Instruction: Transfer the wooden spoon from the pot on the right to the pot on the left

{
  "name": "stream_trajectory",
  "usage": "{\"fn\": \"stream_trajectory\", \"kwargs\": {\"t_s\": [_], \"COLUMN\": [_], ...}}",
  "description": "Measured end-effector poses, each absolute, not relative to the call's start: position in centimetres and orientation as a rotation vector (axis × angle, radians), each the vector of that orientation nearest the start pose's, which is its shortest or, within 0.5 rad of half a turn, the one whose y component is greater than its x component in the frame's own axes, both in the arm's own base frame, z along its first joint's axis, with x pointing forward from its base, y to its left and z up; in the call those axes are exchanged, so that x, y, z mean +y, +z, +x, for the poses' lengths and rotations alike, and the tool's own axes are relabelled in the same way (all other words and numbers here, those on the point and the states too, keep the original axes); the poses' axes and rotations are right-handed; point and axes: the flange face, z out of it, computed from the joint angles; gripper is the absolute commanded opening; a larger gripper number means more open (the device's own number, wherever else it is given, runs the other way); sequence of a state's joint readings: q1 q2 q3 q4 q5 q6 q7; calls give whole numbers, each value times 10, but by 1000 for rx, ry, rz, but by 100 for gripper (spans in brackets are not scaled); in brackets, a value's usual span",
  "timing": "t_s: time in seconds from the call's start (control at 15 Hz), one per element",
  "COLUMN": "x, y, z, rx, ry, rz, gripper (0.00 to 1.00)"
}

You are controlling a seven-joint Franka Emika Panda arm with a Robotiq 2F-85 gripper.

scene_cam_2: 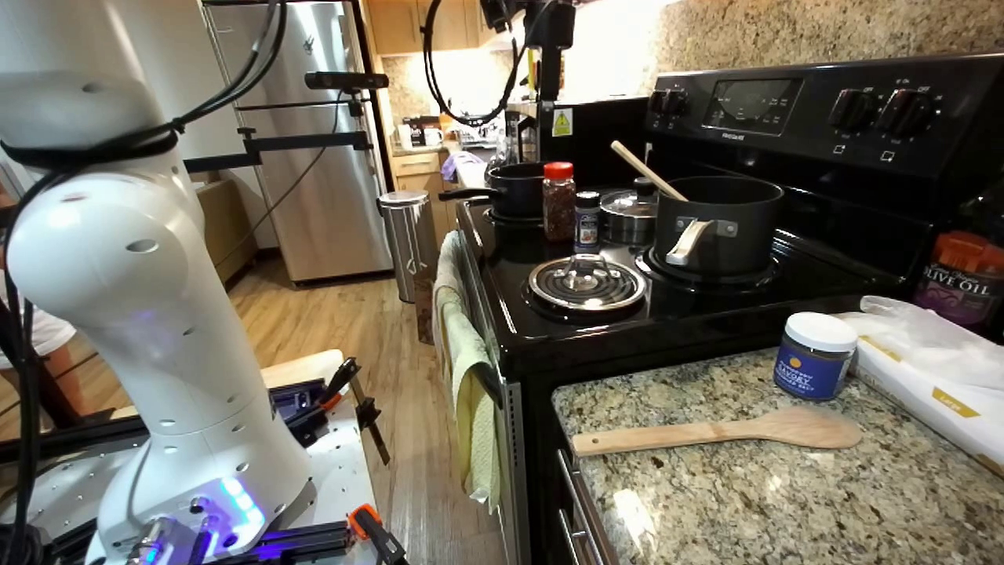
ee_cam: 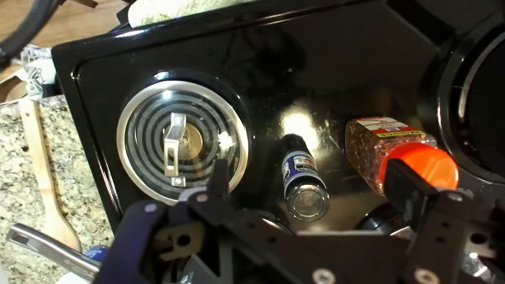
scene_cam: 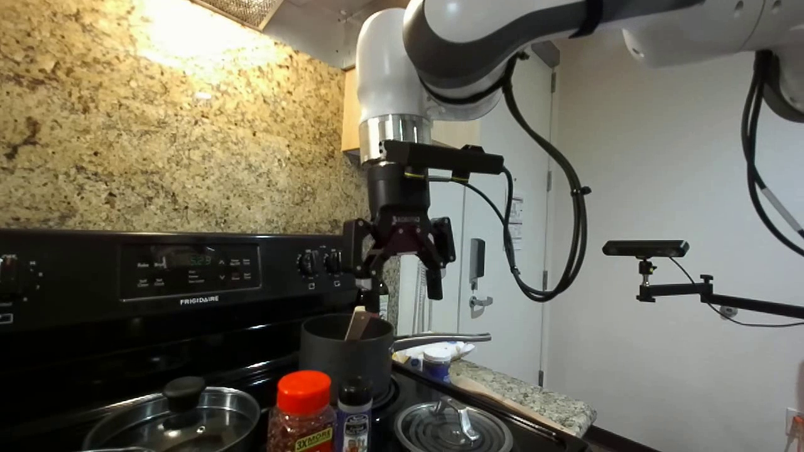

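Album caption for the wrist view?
Open black gripper above black stovetop with round glass lid and red-capped clear jar.

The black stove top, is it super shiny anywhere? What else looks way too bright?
In the wrist view, yes: white glare on the stove top by the small bottle; in an exterior view, the granite wall is washed out near the picture's top; in an exterior view, the counter has a glint.

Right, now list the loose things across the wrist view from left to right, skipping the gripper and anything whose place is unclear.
Wooden spoon on the granite counter → glass lid → small purple-labelled bottle → red-capped jar.
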State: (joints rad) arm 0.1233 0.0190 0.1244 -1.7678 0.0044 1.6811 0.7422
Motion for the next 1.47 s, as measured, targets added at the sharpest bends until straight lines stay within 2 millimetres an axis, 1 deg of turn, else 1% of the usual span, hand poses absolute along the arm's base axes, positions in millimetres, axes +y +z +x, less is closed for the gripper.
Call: {"fn": "stream_trajectory", "kwargs": {"t_s": [0.4,0.53,0.67,0.87,1.07,1.27,1.47], "x": [136,136,132,115,91,69,55], "y": [529,531,537,543,541,530,513], "z": [541,548,560,581,600,614,625], "rx": [782,793,820,892,990,1055,1095], "ry": [155,146,137,154,191,239,312], "rz": [-3081,-3035,-2965,-2857,-2748,-2664,-2616], "gripper": [100,100,100,100,100,100,100]}}
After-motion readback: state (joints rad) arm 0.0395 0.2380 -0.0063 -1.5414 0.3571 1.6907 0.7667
